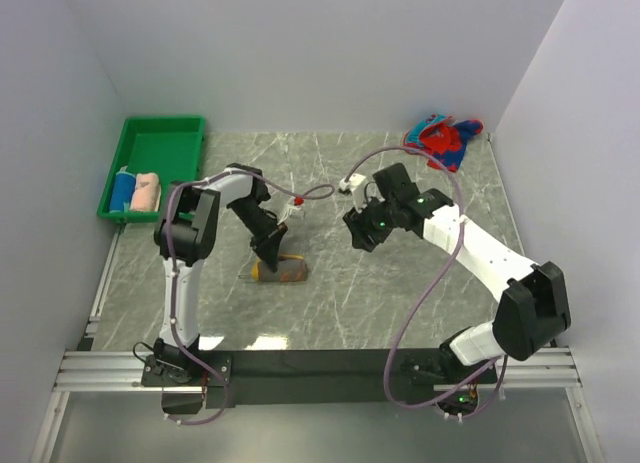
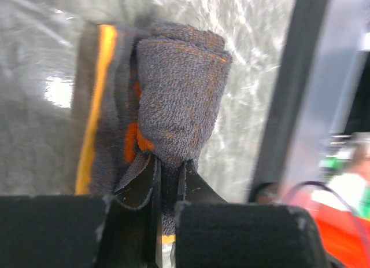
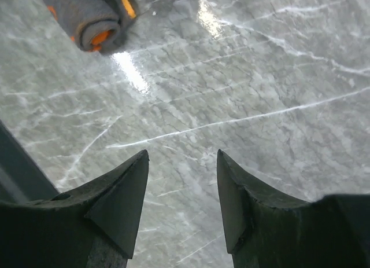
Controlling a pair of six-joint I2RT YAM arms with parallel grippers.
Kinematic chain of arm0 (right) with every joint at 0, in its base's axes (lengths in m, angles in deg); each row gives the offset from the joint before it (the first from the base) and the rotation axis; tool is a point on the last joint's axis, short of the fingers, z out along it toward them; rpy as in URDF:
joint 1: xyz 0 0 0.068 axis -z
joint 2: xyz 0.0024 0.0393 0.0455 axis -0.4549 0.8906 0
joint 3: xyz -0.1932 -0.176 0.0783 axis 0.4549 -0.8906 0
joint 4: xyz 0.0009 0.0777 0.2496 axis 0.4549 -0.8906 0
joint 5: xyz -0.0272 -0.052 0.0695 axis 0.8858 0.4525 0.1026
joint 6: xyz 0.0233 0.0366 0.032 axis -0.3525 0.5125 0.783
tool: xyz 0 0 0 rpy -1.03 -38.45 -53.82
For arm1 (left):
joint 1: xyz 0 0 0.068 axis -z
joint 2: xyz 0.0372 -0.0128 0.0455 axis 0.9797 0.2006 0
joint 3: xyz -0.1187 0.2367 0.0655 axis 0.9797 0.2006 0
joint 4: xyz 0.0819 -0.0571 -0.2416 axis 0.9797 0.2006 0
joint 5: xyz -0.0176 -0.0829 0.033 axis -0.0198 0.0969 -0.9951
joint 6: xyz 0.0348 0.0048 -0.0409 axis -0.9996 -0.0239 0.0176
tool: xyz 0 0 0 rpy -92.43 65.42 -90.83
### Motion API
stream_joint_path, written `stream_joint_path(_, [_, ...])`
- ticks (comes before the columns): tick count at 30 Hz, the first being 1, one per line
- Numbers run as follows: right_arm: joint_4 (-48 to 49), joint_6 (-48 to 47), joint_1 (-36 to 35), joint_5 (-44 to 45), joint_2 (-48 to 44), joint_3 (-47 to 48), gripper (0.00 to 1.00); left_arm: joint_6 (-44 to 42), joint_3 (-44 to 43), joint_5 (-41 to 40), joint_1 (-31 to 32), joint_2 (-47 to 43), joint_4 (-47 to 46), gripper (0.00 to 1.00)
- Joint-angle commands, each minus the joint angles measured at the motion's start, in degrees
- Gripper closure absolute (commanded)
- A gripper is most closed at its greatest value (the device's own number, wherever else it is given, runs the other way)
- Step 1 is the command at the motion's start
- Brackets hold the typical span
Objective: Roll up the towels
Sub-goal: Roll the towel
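Note:
The orange towel (image 1: 282, 271) lies rolled on the marble table; its outer side looks grey-brown with orange edges. My left gripper (image 1: 268, 253) is shut on one end of the roll; in the left wrist view the roll (image 2: 182, 94) sits pinched between my fingertips (image 2: 171, 172). It also shows at the top left of the right wrist view (image 3: 92, 16). My right gripper (image 1: 358, 233) is open and empty above bare table, its gap (image 3: 182, 164) over marble. The red-and-blue towel (image 1: 443, 138) lies crumpled at the far right. Blue (image 1: 123, 191) and pale pink (image 1: 147, 192) rolls lie in the tray.
The green tray (image 1: 160, 143) stands at the far left against the wall. White walls close in the table on three sides. A black rail (image 1: 320, 365) runs along the near edge by the arm bases.

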Motion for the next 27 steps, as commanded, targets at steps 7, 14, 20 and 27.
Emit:
stream_joint_path(7, [16.12,-7.02,-24.03,20.78,4.7,-1.23,0.38,-1.14,-10.29,-4.03,-1.54,16.5,3.55,0.88])
stream_joint_path(14, [27.31,-16.24,-34.24,28.1,18.31,2.91,0.38,-1.32,-10.29,-4.12,-1.71,18.0,3.55,0.8])
stream_joint_path(20, [28.9,-19.77,-35.82,26.71,23.95,3.62,0.38,-1.67,-9.76,-3.77,-2.94,17.74,3.28,0.77])
stream_joint_path(27, [28.99,-22.24,-35.48,23.28,27.64,2.47,0.56,-2.46,-9.41,-2.36,-4.35,17.39,3.64,0.76])
